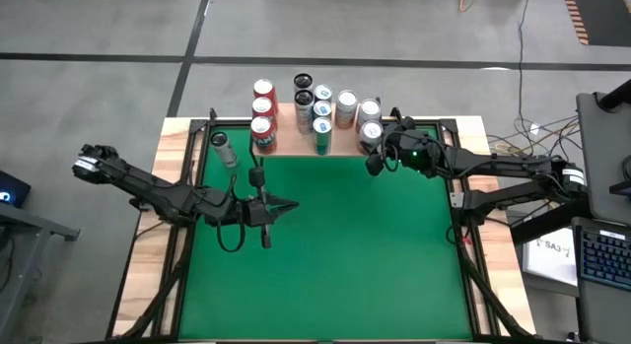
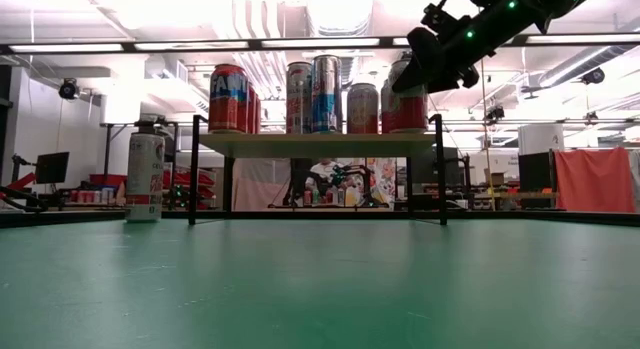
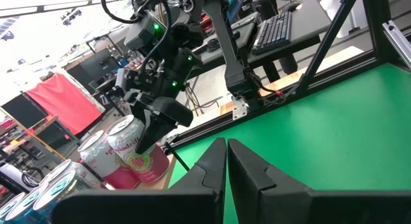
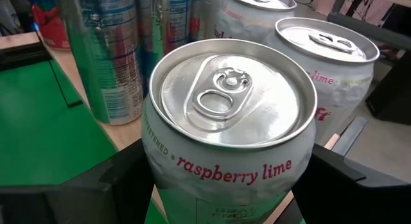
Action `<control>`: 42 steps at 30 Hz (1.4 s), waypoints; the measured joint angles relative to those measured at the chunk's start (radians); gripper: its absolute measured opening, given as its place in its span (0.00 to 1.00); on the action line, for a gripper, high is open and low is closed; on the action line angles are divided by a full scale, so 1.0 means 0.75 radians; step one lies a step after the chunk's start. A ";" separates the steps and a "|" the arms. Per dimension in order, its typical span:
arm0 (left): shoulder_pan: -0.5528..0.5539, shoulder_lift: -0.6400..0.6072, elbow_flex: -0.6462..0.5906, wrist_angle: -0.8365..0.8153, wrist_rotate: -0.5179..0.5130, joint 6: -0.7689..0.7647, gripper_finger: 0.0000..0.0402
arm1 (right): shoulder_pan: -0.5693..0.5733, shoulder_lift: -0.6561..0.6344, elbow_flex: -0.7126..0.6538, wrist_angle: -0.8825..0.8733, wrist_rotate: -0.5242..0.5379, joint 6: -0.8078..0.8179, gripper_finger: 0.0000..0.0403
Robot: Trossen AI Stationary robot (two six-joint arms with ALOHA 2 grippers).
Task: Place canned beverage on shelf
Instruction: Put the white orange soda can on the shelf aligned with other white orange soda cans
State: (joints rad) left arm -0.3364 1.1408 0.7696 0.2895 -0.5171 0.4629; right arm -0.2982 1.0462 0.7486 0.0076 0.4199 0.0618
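Presently the right gripper (image 1: pixel 375 153) stands at the shelf's (image 1: pixel 296 115) right end, fingers spread wide around a raspberry lime can (image 4: pixel 231 131) held upright at the shelf's front edge, just beside other cans (image 1: pixel 320 103) standing on the wood top. Left gripper (image 1: pixel 284 208), fully closed and empty, hangs over the green table (image 1: pixel 345 255) in front of the shelf; one can (image 1: pixel 224 147) stands on the table off the shelf's left end.
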 joint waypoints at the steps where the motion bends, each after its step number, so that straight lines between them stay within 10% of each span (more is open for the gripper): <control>1: 0.000 0.000 0.000 0.000 0.000 0.000 0.00 | -0.002 0.000 0.000 0.001 0.000 0.012 0.70; 19: 0.000 0.000 0.000 0.000 0.000 -0.011 0.00 | -0.004 0.002 -0.001 -0.003 0.009 0.120 0.70; 27: 0.000 0.001 0.000 0.000 0.000 -0.011 0.00 | -0.004 0.004 -0.003 -0.021 0.033 0.146 0.96; 42: 0.000 0.007 0.000 -0.033 0.000 -0.098 0.00 | 0.002 -0.201 -0.003 -0.017 -0.072 0.238 0.98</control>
State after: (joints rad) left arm -0.3366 1.1458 0.7696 0.2649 -0.5171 0.3892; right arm -0.2970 0.8956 0.7467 -0.0052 0.3658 0.2407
